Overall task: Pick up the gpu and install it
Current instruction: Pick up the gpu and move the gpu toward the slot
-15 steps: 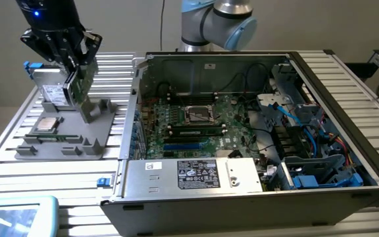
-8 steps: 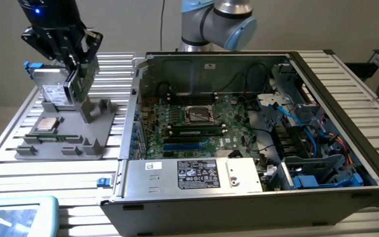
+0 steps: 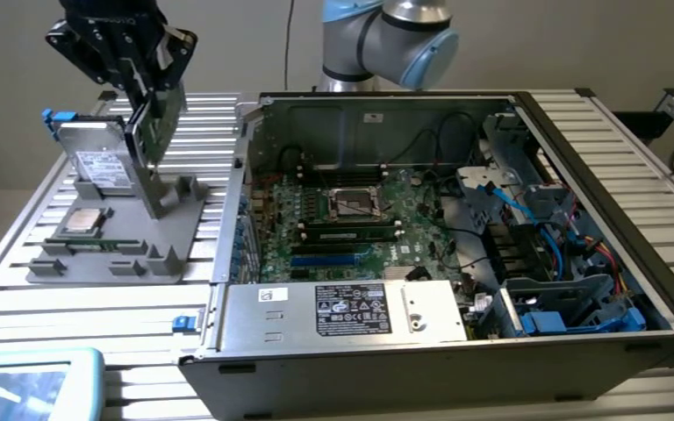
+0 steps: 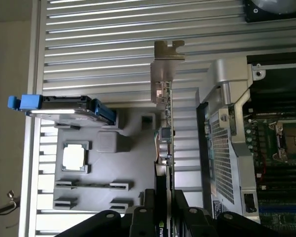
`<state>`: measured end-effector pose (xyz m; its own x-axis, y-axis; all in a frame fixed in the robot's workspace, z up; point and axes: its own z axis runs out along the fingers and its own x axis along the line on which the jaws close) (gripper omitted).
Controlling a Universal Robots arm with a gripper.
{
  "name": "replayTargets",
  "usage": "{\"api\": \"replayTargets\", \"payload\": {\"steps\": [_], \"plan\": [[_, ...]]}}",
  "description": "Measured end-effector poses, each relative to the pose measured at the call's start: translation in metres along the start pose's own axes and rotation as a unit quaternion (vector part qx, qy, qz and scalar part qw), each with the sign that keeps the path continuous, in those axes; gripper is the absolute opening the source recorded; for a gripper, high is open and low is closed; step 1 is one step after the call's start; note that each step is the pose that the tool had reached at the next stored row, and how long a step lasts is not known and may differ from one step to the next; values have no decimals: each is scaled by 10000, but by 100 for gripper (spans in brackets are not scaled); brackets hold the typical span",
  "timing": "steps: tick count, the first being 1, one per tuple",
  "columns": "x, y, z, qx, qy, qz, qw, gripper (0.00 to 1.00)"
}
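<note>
The gpu (image 3: 155,123) is a thin card held on edge over the grey parts holder (image 3: 115,263) at the exterior view's left. My gripper (image 3: 147,86) is shut on its upper part. The card's lower end is close to the holder's upright posts (image 3: 161,193); whether it touches them I cannot tell. In the wrist view the gpu (image 4: 166,123) runs edge-on away from my gripper (image 4: 166,200), its metal bracket (image 4: 166,61) at the far end. The open computer case (image 3: 618,219) with its motherboard (image 3: 349,232) lies to the exterior view's right.
In the holder a silver hard drive (image 3: 97,162) with blue tabs stands upright. A square CPU chip (image 3: 83,221) and a RAM stick (image 3: 85,248) lie in it. The power supply (image 3: 349,311) fills the case's near side. A tablet corner (image 3: 27,386) shows at the front left.
</note>
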<state>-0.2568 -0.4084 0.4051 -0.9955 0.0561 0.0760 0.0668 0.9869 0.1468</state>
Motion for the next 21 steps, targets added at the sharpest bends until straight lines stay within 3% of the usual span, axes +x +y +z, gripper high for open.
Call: {"api": "replayTargets", "payload": {"steps": [11, 21], "plan": [[-391, 62, -255, 0, 0, 0, 10000, 27], [-834, 102, -355, 0, 0, 0, 10000, 27]]}}
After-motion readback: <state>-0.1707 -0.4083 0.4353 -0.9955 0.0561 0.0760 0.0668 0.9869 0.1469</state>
